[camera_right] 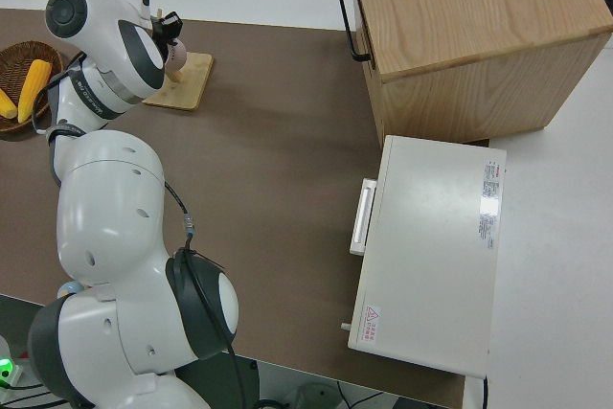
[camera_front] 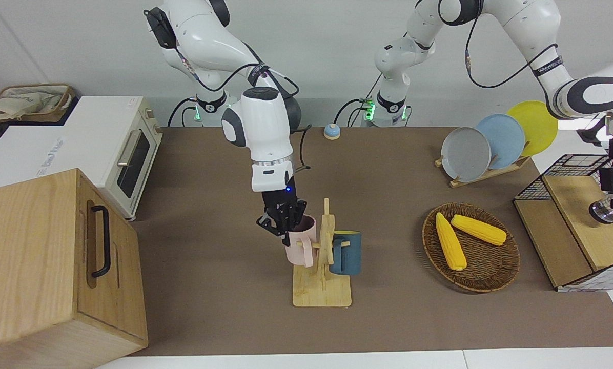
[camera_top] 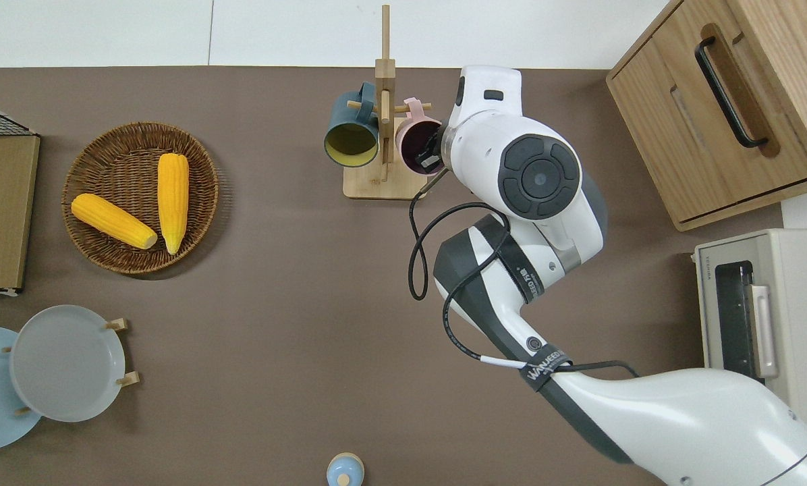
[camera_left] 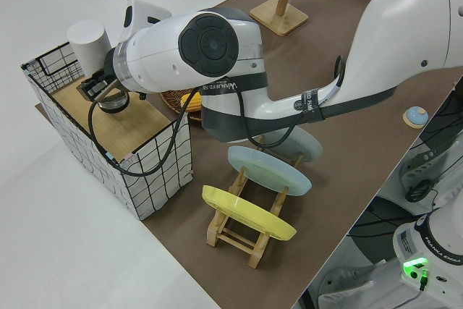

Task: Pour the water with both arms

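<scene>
Gripping glossy pink mug [camera_front: 302,241], right gripper [camera_front: 285,225].

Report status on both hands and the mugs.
Right hand at rim of pink mug on the wooden rack. Left hand over the wire crate, on a white cup. Blue mug untouched.

A robotics lab staged as a kitchen: two white robot arms [camera_front: 258,123] bolted at a brown-matted counter [camera_front: 209,266], bare white walls, with a toaster oven [camera_front: 127,154], a mug tree [camera_front: 327,256] and a plate rack [camera_front: 483,171] as props.
</scene>
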### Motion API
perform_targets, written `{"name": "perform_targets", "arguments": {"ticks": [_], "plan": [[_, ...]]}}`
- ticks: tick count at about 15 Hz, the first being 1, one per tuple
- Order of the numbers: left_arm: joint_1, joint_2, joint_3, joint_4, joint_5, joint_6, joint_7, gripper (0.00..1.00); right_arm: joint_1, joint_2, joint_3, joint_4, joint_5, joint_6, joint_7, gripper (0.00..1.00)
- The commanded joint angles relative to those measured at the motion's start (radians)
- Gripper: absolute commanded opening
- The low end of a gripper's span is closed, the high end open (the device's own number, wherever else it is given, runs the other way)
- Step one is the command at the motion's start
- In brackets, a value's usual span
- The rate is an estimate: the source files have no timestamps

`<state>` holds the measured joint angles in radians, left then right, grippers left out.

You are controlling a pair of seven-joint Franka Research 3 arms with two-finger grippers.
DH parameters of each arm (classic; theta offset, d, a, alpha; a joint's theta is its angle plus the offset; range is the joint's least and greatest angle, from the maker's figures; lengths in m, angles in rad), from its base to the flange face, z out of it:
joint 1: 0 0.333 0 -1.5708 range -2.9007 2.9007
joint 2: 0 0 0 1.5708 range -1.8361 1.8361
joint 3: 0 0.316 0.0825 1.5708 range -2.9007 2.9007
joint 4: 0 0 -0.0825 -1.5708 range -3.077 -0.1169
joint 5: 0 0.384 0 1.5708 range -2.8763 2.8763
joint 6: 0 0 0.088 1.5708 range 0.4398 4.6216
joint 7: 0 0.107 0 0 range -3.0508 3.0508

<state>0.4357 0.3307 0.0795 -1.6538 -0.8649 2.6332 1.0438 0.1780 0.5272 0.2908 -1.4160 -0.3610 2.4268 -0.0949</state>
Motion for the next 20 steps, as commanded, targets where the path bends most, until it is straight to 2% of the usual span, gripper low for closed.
{"name": "perform_targets", "arguments": {"ticks": [1,13,20], "plan": [[-0.012,-0.022,0.008,0.002,-0.005,0.011,-0.016,0.00,-0.011,-0.018,0.011,-0.003,-0.009,-0.026,-0.009,0.019],[-0.009,-0.022,0.008,0.002,-0.005,0.011,-0.016,0.00,-0.028,-0.041,0.011,-0.003,-0.001,-0.048,-0.045,0.019],[-0.014,-0.051,0.008,-0.015,-0.005,0.007,-0.031,0.00,-0.051,-0.053,0.014,-0.003,0.019,-0.061,-0.100,0.019]]}}
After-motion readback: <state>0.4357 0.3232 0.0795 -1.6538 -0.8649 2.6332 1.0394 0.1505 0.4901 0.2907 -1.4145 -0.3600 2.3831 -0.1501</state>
